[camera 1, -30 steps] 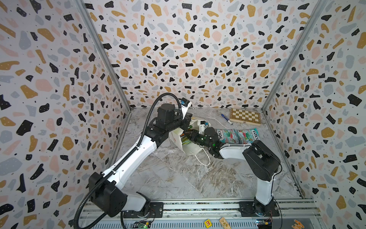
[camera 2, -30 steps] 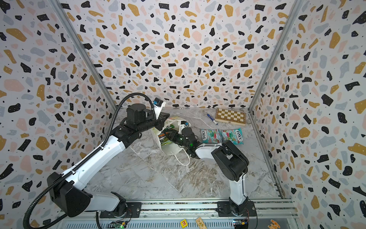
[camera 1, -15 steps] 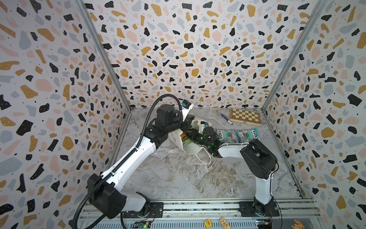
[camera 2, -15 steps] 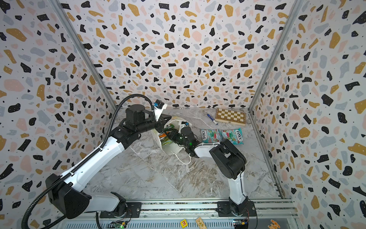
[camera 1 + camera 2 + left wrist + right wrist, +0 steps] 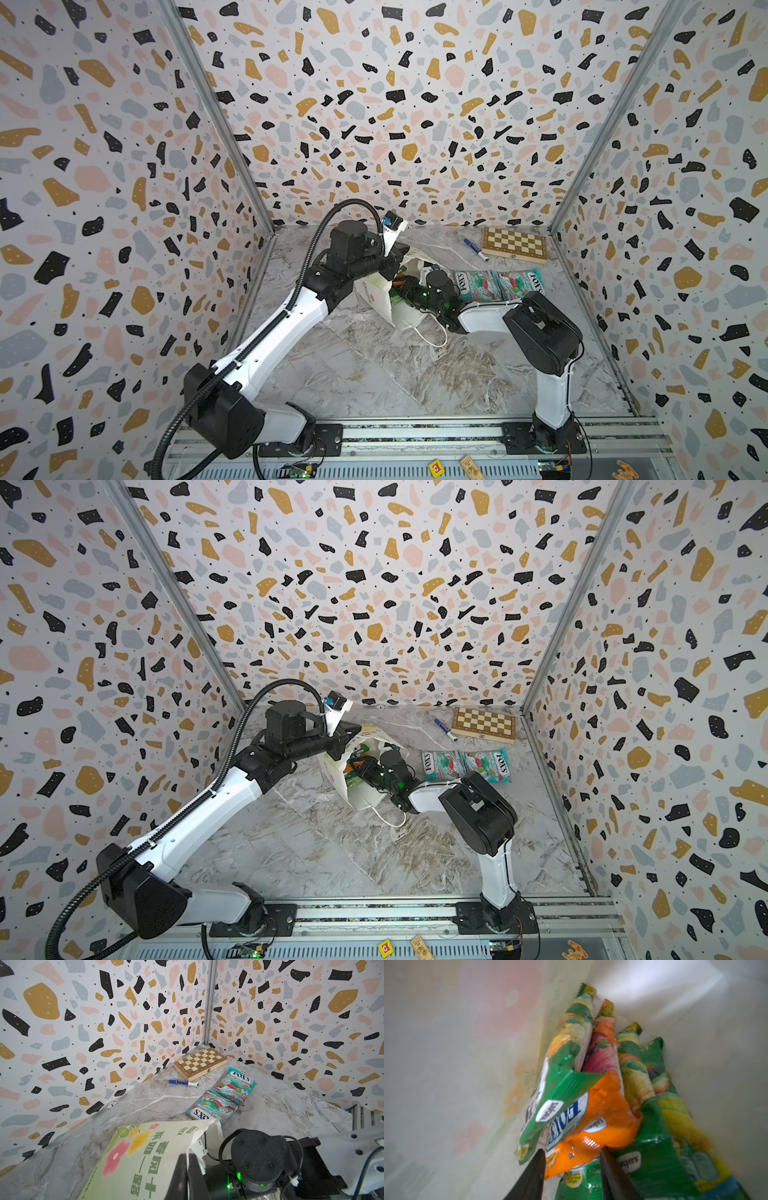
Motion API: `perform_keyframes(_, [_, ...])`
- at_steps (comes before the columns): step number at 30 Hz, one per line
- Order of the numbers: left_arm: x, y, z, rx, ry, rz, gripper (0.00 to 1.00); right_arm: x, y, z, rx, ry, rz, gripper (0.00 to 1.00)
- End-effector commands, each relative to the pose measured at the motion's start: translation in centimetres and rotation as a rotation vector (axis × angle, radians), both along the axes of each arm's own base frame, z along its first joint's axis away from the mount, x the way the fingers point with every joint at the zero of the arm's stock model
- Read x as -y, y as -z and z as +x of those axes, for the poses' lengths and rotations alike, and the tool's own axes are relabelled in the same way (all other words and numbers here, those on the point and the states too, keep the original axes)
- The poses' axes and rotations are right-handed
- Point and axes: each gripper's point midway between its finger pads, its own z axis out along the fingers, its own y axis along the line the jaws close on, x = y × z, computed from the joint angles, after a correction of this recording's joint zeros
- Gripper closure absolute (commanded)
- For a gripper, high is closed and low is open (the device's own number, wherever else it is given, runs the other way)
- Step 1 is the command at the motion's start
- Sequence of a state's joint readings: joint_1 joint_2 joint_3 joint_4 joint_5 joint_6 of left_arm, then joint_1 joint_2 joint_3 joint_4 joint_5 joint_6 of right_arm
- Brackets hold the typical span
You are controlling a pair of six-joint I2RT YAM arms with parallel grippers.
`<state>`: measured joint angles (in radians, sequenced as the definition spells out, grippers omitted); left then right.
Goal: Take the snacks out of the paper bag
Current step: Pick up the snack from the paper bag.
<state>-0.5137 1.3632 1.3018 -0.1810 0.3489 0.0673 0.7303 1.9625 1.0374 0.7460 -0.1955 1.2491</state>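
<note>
**Square up on the orange pouch before closing**

The left gripper point(image 5: 187, 1160) is pressed together on the rim of the bag point(image 5: 133, 1153), which lies tipped over with its mouth facing the right gripper point(image 5: 572, 1159). That gripper is inside the mouth, its fingers point(image 5: 533, 1176) spread either side of the orange pouch point(image 5: 604, 1118). I cannot tell whether they press it. It would do best to reach slightly deeper, close across the crimped end, then draw straight back. Glossy, flat green pouches point(image 5: 652, 1126) stand on edge either side of it. Two teal pouches point(image 5: 498, 284) lie on the table point(image 5: 415, 374) behind the right gripper's wrist
</note>
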Motion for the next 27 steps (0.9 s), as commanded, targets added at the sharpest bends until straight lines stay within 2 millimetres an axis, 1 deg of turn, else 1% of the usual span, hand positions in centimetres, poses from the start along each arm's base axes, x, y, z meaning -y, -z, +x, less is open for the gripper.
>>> perform_keyframes(1, [-0.4, -3.4, -0.7, 0.103, 0.001, -0.05, 1.0, 1.9, -0.8, 1.1, -0.005, 0.084, -0.011, 0.53])
perform_keyframes(14, [-0.1, -3.4, -1.0, 0.102, 0.023, -0.053, 1.0, 0.9, -0.9, 2.3, 0.01, 0.068, 0.024, 0.54])
perform_keyframes(20, [0.0, -3.4, -1.0, 0.102, 0.029, -0.053, 1.0, 0.6, -0.1, 3.4, 0.003, 0.081, 0.011, 0.62])
perform_keyframes(22, [-0.1, -3.5, -1.0, 0.105, 0.028, -0.052, 1.0, 0.5, 0.1, 3.8, 0.004, 0.078, 0.008, 0.67])
perform_keyframes(25, [-0.1, -3.4, -1.0, 0.105, 0.023, -0.049, 1.0, 0.5, 0.4, 4.1, 0.003, 0.078, -0.006, 0.78])
perform_keyframes(27, [-0.3, -3.4, -0.8, 0.107, 0.01, -0.046, 1.0, 0.5, 0.2, 4.1, 0.016, 0.067, -0.013, 0.94])
